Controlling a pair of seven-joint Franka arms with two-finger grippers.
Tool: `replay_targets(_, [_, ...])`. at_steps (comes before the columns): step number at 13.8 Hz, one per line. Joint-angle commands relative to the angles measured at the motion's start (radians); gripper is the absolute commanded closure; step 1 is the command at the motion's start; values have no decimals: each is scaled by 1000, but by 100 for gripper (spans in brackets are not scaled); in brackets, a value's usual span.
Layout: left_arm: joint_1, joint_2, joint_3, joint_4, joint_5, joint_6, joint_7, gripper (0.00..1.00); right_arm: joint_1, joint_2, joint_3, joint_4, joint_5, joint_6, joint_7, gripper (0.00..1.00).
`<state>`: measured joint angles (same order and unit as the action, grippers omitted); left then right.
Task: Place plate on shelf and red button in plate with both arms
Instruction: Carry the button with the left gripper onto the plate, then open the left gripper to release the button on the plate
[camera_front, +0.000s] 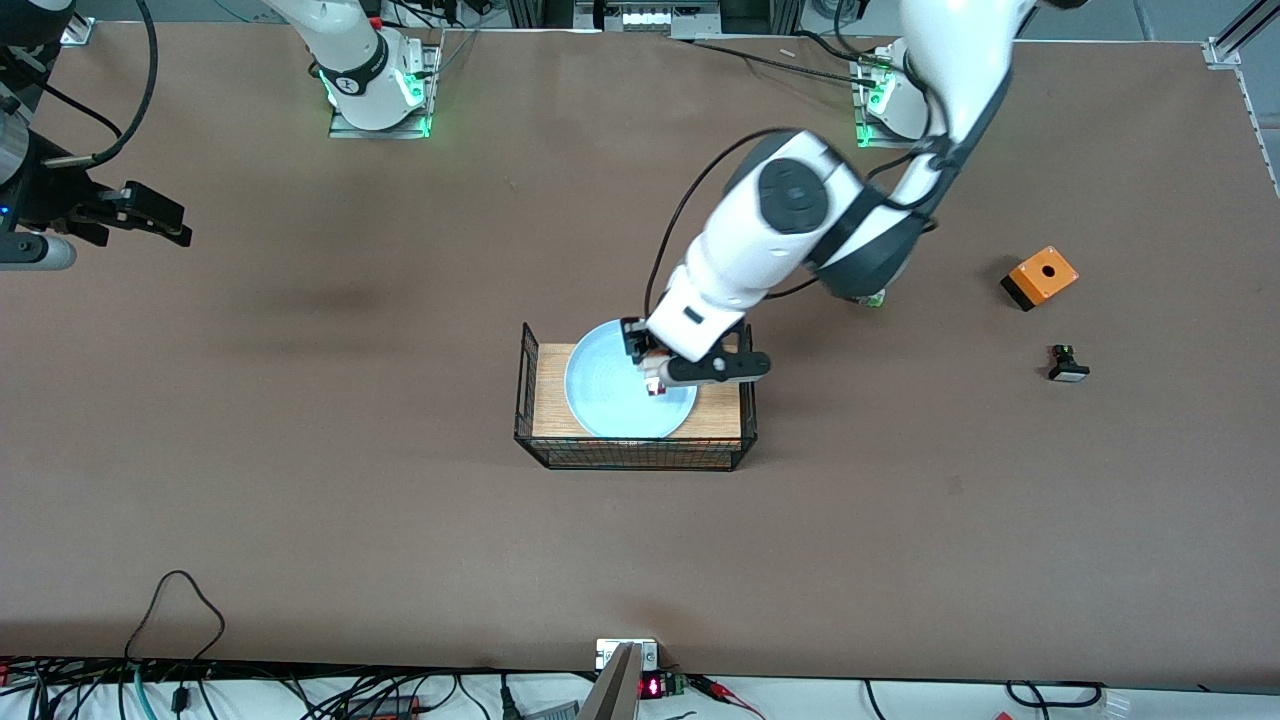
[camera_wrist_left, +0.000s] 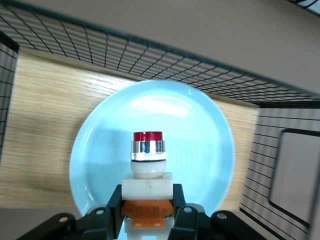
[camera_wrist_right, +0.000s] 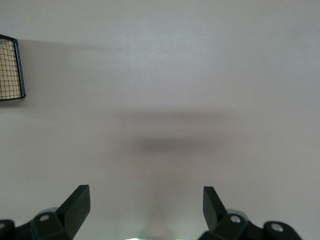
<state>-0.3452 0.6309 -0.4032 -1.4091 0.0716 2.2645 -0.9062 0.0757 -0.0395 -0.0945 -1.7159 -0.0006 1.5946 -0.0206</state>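
The left hand (camera_front: 655, 385) is pinching the red button (camera_wrist_left: 147, 160) over the plate (camera_wrist_left: 210, 150) mid-counter; the right hand (camera_wrist_right: 145, 210) is waiting, spread, at the counter's edge.

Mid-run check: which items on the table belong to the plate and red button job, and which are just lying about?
Part of the job:
- plate, lying in the wire basket
- red button, gripped by the left gripper over the plate
- right gripper, open, waiting over bare table

Just lying about:
- orange box
- black button with white cap
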Motion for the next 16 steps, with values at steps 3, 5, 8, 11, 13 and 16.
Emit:
replay_targets(3, [-55,70,14,53,146,29,-120,64,6,-80,4,-87,-21,28,-22,0])
replay_targets(5, [-51,64,14,55,149,27,-120,0,4,-77,4,-82,-21,27,-24,0])
replay_targets(8, [-23,0,12,55,139,0,-117,0,1,-72,3,-77,-21,27,-24,0])
replay_targets(11, [4,-114,9,58,146,-251,-109,0,1,-68,2,-74,-21,25,-24,0])
replay_targets(13, [15,-178,10,59,151,-423,-53,0,1,-66,2,-73,-21,25,-24,0])
replay_targets(16, [75,-256,13,96,152,-708,310,0,3,-68,2,-68,-21,24,-24,0])
